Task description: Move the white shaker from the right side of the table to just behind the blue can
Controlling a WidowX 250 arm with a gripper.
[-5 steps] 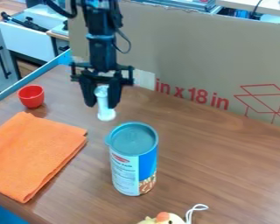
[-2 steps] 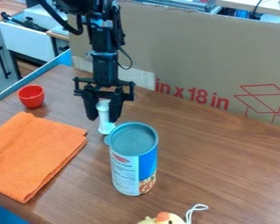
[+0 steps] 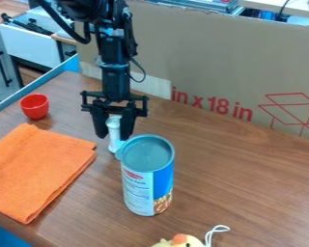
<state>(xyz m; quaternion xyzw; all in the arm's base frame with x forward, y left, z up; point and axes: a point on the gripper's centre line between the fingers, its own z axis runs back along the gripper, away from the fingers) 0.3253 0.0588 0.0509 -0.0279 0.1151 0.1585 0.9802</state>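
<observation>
The black gripper (image 3: 114,133) hangs at the upper left of the middle, just behind the can, its fingers shut on a white, narrow-waisted object (image 3: 113,130). That object is upright, and its lower end comes down beside the can's lid; whether it touches the table cannot be told. In front stands a tall can (image 3: 147,176) with a grey-blue lid and a blue and white label. On the left lies a folded orange cloth (image 3: 35,169), and behind it is a small red cup (image 3: 35,106).
A cardboard panel (image 3: 208,62) stands along the back of the wooden table (image 3: 247,178). A yellow toy (image 3: 180,240) with a white cord lies at the front edge. A blue rail (image 3: 37,83) borders the table at the back left.
The gripper has come down and slightly forward with the white object, which is now lower and closer to the can's lid. The can, cloth, cup and toy have kept their places.
</observation>
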